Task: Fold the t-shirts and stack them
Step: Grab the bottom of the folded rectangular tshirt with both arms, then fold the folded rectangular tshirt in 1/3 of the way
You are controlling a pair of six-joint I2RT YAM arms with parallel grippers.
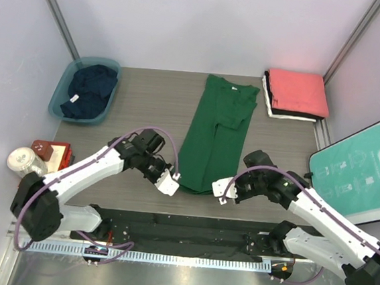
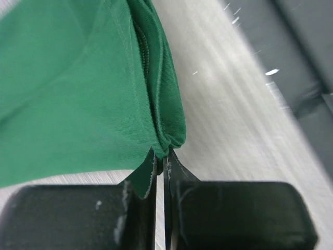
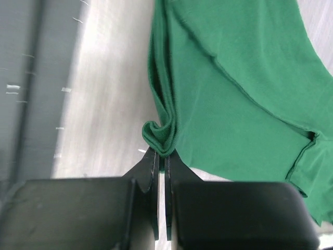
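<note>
The dark green t-shirt (image 1: 216,135) lies lengthwise in the middle of the table, folded into a long strip with its collar at the far end. My left gripper (image 1: 174,179) is shut on its near left hem corner (image 2: 167,136). My right gripper (image 1: 220,189) is shut on its near right hem corner (image 3: 162,136). The navy t-shirt (image 1: 89,89) lies crumpled in the teal tub (image 1: 58,96) at the far left. The folded coral-red t-shirt (image 1: 299,91) tops a stack with black and white ones (image 1: 272,104) at the far right.
A teal-and-white instruction board (image 1: 365,171) leans at the right edge. A tin can (image 1: 24,161) and a red box (image 1: 53,150) sit at the left edge. A dark mat (image 1: 188,233) lies along the near table edge between the arm bases.
</note>
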